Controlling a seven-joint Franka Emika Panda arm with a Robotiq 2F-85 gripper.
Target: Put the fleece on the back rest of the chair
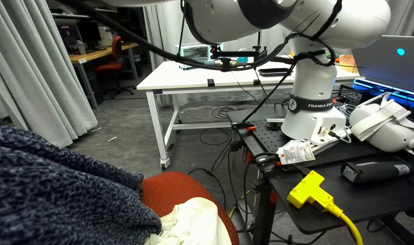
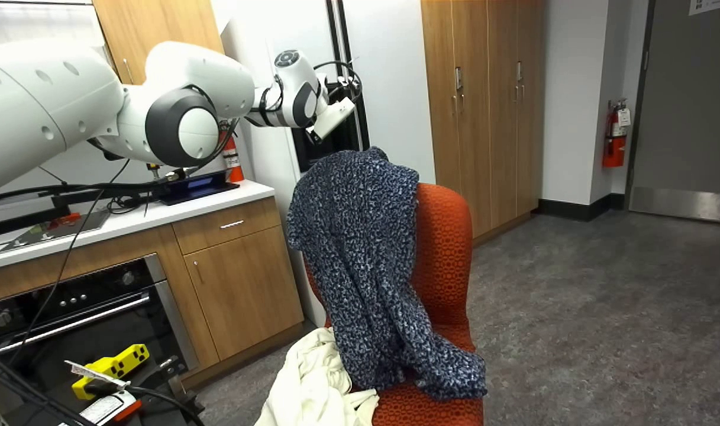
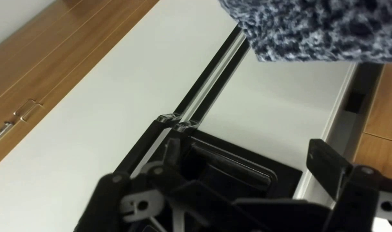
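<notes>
Fleece [image 2: 360, 236]: one, mottled navy and grey, draped over the top of the back rest [image 2: 445, 248] of the orange chair [image 2: 451, 328], lower end resting on the seat, a strip of orange showing alongside. One white cloth [image 2: 309, 384], bunched at the seat, touching the fleece. Chairs: two, counting a small red office chair [image 1: 115, 51] far off. Pincer [image 3: 244, 149]: one, released, its two fingers [image 3: 326, 167] well apart, the fridge [image 3: 118, 96] showing through the gap; in the wrist view the fleece fills the top right corner, apart from the tips. Fire extinguishers [image 2: 615, 137]: two, one on the wall near a grey door [image 2: 685, 118], one behind the arm [image 2: 200, 71]. Containers: fridge shut and built-in oven [image 2: 81, 313] shut, contents hidden; toaster oven [image 1: 195, 51] and shallow black tray [image 1: 274, 71] on a white table [image 1: 179, 79], insides too small to make out. Black table [image 1: 363, 200] carries one headset [image 1: 380, 126], one yellow outlet block [image 1: 309, 192] near its edge.
</notes>
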